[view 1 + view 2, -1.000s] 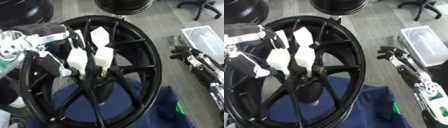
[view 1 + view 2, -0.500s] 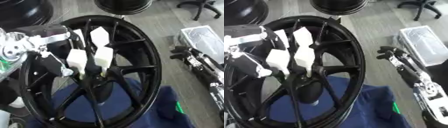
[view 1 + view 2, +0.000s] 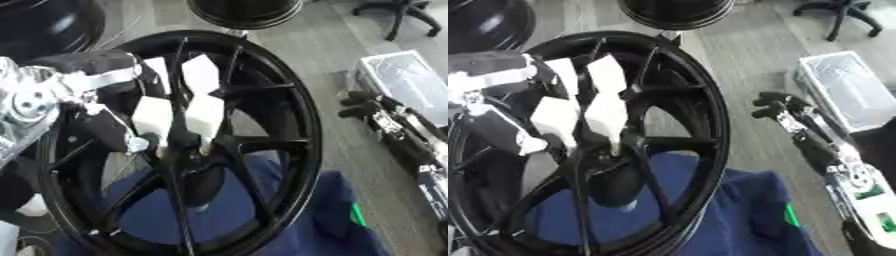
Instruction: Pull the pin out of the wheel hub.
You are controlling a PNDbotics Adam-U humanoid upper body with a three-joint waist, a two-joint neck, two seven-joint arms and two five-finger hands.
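Note:
A black multi-spoke wheel [image 3: 289, 115] lies tilted on a blue cloth [image 3: 337, 215], its hub [image 3: 188, 170] low in the middle. My left hand [image 3: 105, 125] comes in from the left. Its dark fingers [image 3: 206, 114] are apart beside a white block, one of several standing on the wheel around the hub. Thin pale stubs poke out under the blocks, and the rest of them is hidden. My right hand [image 3: 791, 116] hangs off the wheel's right side, clear of the rim, with its dark fingers relaxed.
A clear plastic box [image 3: 409, 80] sits on the grey floor at the right. More black wheels stand at the top [image 3: 245, 10] and top left [image 3: 44, 25]. An office chair base [image 3: 401, 12] is in the far right corner. A small green tag [image 3: 357, 215] lies on the cloth.

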